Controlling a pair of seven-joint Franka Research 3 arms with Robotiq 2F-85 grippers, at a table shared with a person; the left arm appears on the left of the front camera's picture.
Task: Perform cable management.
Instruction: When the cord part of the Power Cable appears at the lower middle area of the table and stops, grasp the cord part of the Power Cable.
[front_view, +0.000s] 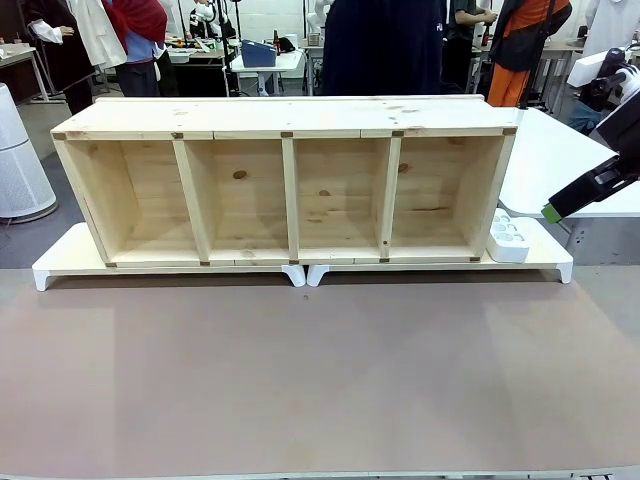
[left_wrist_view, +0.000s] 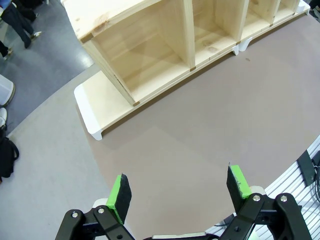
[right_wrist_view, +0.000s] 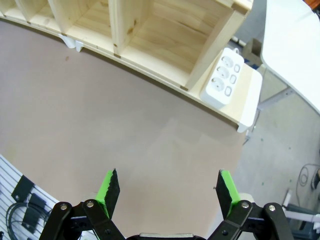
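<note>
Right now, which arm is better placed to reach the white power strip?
Right: the right gripper hangs open near the power strip; the left gripper faces the shelf at its other end.

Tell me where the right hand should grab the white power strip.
Probably take the power strip across its two long edges, coming down from above with the right hand. It lies flat, sockets up, on the white riser, one long edge close against the shelf's end panel, so that finger has little room.

Room: grey floor (left_wrist_view: 50, 65), white table (front_view: 560, 160) at right, people (front_view: 380, 45) standing behind.
</note>
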